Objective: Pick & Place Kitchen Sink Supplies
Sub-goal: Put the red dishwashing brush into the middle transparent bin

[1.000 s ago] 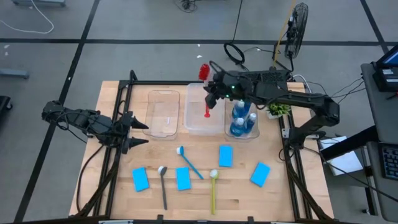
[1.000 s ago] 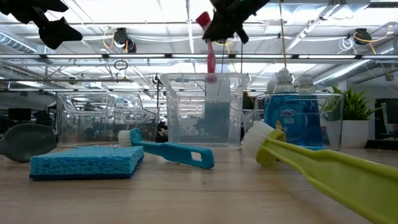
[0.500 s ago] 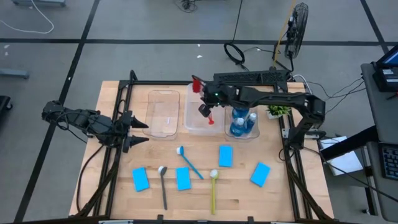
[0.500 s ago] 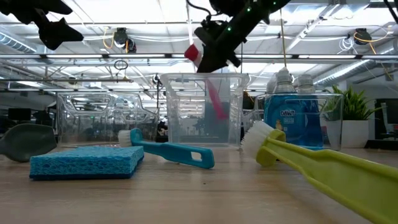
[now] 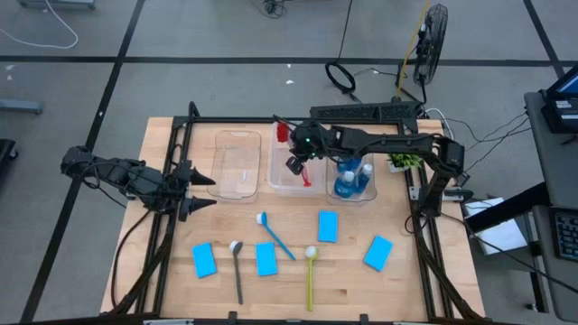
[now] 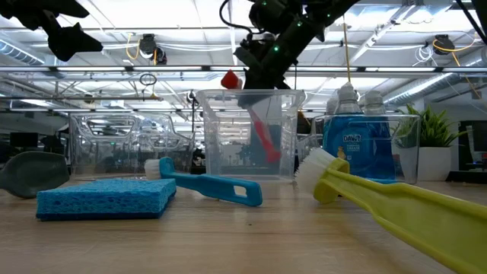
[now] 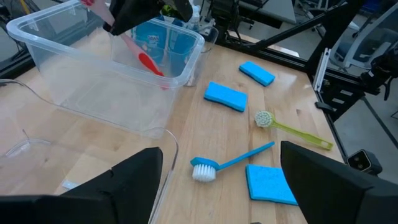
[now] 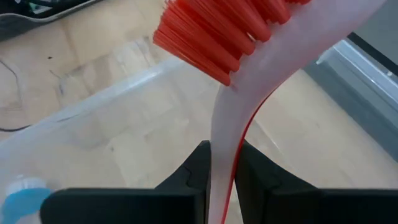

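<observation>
Nearest the tabletop's [image 5: 163, 298] front edge lie a dark long-handled dish brush [image 5: 237, 271], a yellow-green long-handled dish brush [image 5: 309, 276] and flat bright-blue rectangular sponges [image 5: 204, 259], with a blue long-handled dish brush [image 5: 275, 235] angled just behind them. Farther back, three clear plastic rectangular tubs stand side by side; the right-hand one holds small blue bottles with pale caps [image 5: 353, 176]. Over the middle clear tub [image 5: 281, 179], the right gripper [image 5: 295, 163] has its fingers clamped on the pale neck of a red long-handled dish brush [image 6: 261, 131]. That brush is steeply tilted: its red bristled head points up and back above the tub's rim, its red handle slants down inside the tub. At the tabletop's left side the left gripper [image 5: 191, 192] hangs with fingers spread wide, holding nothing.
</observation>
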